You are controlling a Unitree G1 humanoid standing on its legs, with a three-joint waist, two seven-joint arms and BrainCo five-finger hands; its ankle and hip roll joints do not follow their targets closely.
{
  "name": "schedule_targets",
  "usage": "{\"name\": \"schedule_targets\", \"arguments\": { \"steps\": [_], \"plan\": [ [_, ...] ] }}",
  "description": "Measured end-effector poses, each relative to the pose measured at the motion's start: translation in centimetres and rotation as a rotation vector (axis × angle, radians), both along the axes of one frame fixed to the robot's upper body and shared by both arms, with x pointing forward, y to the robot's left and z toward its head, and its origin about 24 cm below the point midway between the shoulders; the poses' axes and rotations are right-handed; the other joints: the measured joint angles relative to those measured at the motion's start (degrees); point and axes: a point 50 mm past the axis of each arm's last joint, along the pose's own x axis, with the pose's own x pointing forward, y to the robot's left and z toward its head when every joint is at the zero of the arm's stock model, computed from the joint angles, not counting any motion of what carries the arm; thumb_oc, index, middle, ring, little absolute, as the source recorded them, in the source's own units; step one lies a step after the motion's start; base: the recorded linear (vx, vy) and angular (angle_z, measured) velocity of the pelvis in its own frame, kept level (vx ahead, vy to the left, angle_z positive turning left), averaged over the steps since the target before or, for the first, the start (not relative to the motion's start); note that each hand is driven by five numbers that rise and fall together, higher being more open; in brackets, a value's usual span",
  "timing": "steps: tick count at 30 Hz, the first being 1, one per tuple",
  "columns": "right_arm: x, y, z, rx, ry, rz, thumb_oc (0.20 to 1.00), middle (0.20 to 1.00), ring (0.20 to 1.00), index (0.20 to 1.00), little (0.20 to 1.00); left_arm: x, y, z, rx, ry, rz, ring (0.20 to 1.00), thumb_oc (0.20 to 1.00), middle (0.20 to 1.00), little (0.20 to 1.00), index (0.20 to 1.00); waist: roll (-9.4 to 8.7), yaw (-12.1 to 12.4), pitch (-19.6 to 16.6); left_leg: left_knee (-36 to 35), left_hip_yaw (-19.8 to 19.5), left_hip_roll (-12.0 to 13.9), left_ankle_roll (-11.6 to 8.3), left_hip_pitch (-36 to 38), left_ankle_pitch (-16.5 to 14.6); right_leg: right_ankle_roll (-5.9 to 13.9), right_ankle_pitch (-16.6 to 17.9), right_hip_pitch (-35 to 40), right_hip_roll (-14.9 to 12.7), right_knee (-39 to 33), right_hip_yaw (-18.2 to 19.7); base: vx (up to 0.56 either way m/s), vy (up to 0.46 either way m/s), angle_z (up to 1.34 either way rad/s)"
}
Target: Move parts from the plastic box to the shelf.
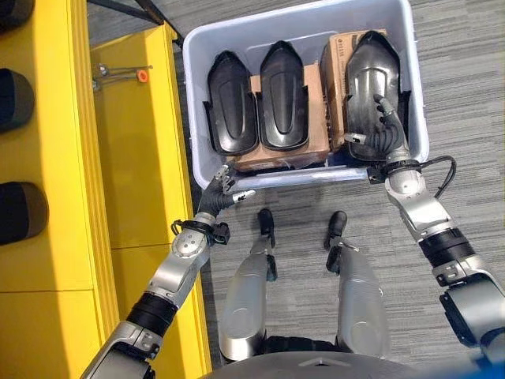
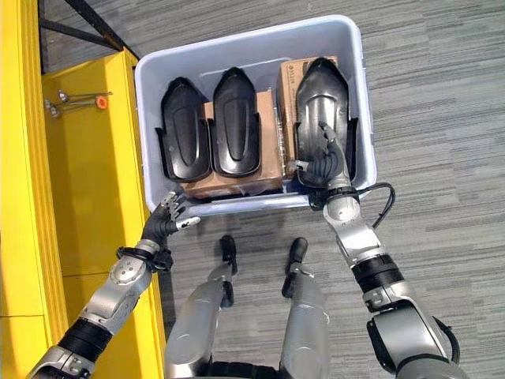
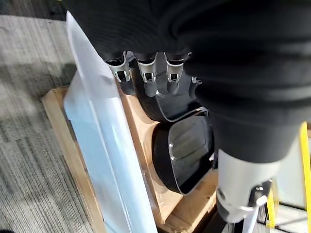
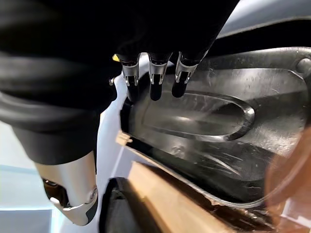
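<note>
Left eye view is showing a pale plastic box sitting on the grey floor in the upper middle of the frame, and three black parts are lying in it side by side on brown cardboard. My right hand is reaching over the box's near rim at the right, and it is hovering above the lower end of the right part. My fingers there are loose and a little spread, held above the shiny black top, and they are not curling round it. The middle part and the left part are lying untouched. My left hand is hanging just outside the box by its lower left corner, with its fingers straight and a little apart, holding nothing. A yellow shelf is standing along the left side of the frame, and more dark parts are sitting on it at the far left edge.
</note>
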Motion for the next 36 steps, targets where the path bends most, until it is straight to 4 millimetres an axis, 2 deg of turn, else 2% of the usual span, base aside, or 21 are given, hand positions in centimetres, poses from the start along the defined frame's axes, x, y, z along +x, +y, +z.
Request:
{"name": "schedule_targets", "arguments": {
  "steps": [7, 14, 16, 24, 25, 27, 28, 29, 33, 36],
  "plan": [
    [0.9, -3.1, 0.7, 0.026, -0.009, -0.235, 1.0, 1.0, 1.0, 1.0, 1.0, -0.1, -0.6, 0.0, -0.001, -0.001, -0.007, 1.0, 1.0, 1.0, 1.0, 1.0, 0.29, 0.6, 0.3, 0.0, 0.0, -0.6, 0.6, -3.6, 0.6, 0.18, 1.0, -3.3, -0.5, -0.5, 0.1, -0.05, 0.015, 0.01],
    [1.5, -3.0, 2.0, -0.018, -0.03, -0.294, 1.0, 1.0, 1.0, 1.0, 1.0, -0.1, -0.8, 0.8, -0.016, -0.041, 0.001, 1.0, 1.0, 1.0, 1.0, 1.0, 0.37, 0.6, 0.2, 0.0, 0.1, -0.8, 0.68, -5.9, 0.8, 0.24, 1.4, -5.9, -0.7, -0.4, 0.4, 0.0, -0.003, -0.01],
    [2.1, -3.5, 4.7, -0.032, -0.096, -0.318, 1.0, 1.0, 1.0, 1.0, 1.0, -0.1, -0.9, 1.5, -0.026, -0.084, -0.008, 1.0, 1.0, 1.0, 1.0, 1.0, 0.53, 0.6, 0.2, 1.0, 0.1, -0.9, 0.75, -9.1, 1.1, 0.16, 1.7, -9.1, -0.9, 0.5, 0.6, 0.07, -0.053, -0.01],
    [3.8, -2.9, 7.8, -0.141, -0.094, -0.327, 1.0, 1.0, 1.0, 1.0, 1.0, 0.0, -1.0, 1.8, -0.023, -0.095, -0.027, 1.0, 1.0, 1.0, 1.0, 1.0, 0.9, 1.1, 0.1, 1.0, 0.0, -0.9, 0.56, -10.0, 1.6, 0.13, 1.4, -10.7, -1.2, 1.9, 0.6, 0.02, -0.066, 0.01],
    [4.0, -2.8, 8.9, -0.171, -0.112, -0.327, 1.0, 1.0, 1.0, 1.0, 1.0, 0.0, -1.0, 2.0, -0.026, -0.106, -0.027, 1.0, 1.0, 1.0, 1.0, 1.0, 1.2, 1.2, -0.1, 1.0, -0.1, -0.9, 0.4, -10.8, 1.9, -0.11, 1.2, -11.5, -1.3, 2.4, 0.6, 0.01, -0.088, 0.04],
    [4.1, -2.7, 10.0, -0.155, -0.137, -0.33, 1.0, 1.0, 1.0, 1.0, 1.0, 0.1, -0.8, 2.2, -0.02, -0.12, -0.029, 1.0, 1.0, 1.0, 1.0, 1.0, 1.21, 1.9, -0.1, 1.2, -0.1, -0.8, 0.32, -11.1, 2.0, -0.32, 0.9, -12.4, -1.3, 3.2, 0.6, 0.01, -0.074, -0.01],
    [4.2, -2.5, 11.4, -0.131, -0.163, -0.328, 1.0, 1.0, 1.0, 1.0, 1.0, 0.0, -0.9, 2.5, -0.02, -0.128, -0.047, 1.0, 1.0, 1.0, 1.0, 1.0, 1.5, 2.6, -0.3, 1.6, -0.1, -0.7, 0.32, -11.8, 2.0, -0.68, 0.7, -13.1, -1.4, 3.9, 0.6, 0.01, -0.059, -0.02],
    [4.3, -2.4, 11.9, -0.121, -0.172, -0.323, 1.0, 1.0, 1.0, 1.0, 1.0, 0.0, -1.0, 2.6, -0.022, -0.131, -0.055, 1.0, 1.0, 1.0, 1.0, 1.0, 1.5, 3.3, -0.3, 1.9, -0.2, -0.6, 0.32, -11.8, 2.0, -0.95, 0.5, -13.1, -1.3, 4.2, 0.5, 0.01, -0.048, 0.03],
    [4.3, -1.1, 14.7, -0.097, -0.231, -0.28, 1.0, 1.0, 1.0, 1.0, 1.0, -0.2, -1.1, 2.3, -0.036, -0.112, -0.078, 1.0, 1.0, 1.0, 1.0, 1.0, 1.54, 4.7, -0.3, 2.2, -0.7, -0.6, 0.15, -11.7, 2.1, -1.35, 0.1, -13.1, -1.6, 5.2, 0.3, 0.0, -0.032, 0.06],
    [4.4, -0.7, 15.2, -0.052, -0.224, -0.241, 1.0, 1.0, 1.0, 1.0, 1.0, -0.6, -1.1, 1.3, -0.028, -0.051, -0.095, 1.0, 1.0, 1.0, 1.0, 1.0, 1.54, 5.7, -0.3, 2.9, -0.8, -0.9, 0.15, -11.7, 2.1, -1.38, 0.1, -13.0, -2.0, 5.9, 0.2, 0.0, -0.005, 0.06]
  ]
}}
